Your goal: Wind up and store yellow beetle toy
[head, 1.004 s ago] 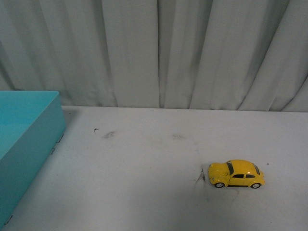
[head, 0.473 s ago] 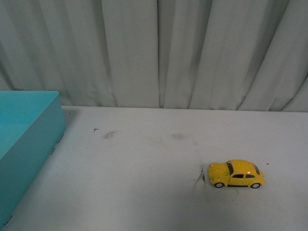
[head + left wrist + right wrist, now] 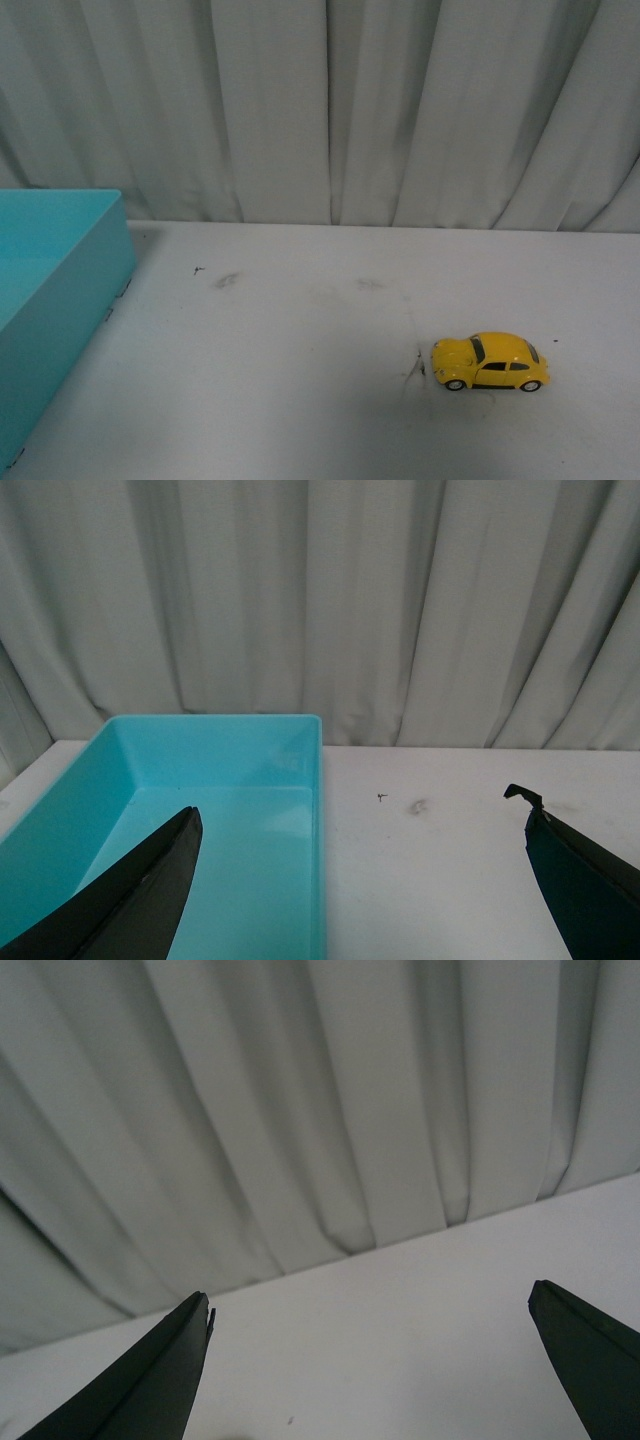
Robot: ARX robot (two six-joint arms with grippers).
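Note:
The yellow beetle toy [image 3: 491, 361] stands on its wheels on the white table at the right, nose pointing left. Neither arm shows in the front view. My left gripper [image 3: 360, 825] is open and empty; one finger hangs over the turquoise box [image 3: 205, 810], the other over bare table. My right gripper [image 3: 370, 1310] is open and empty above bare table, facing the curtain. The toy shows in neither wrist view.
The turquoise box [image 3: 95, 265] stands at the table's left edge, open on top and empty as far as I see. A grey curtain [image 3: 330, 110] hangs behind the table. Small dark smudges [image 3: 226, 280] mark the tabletop.

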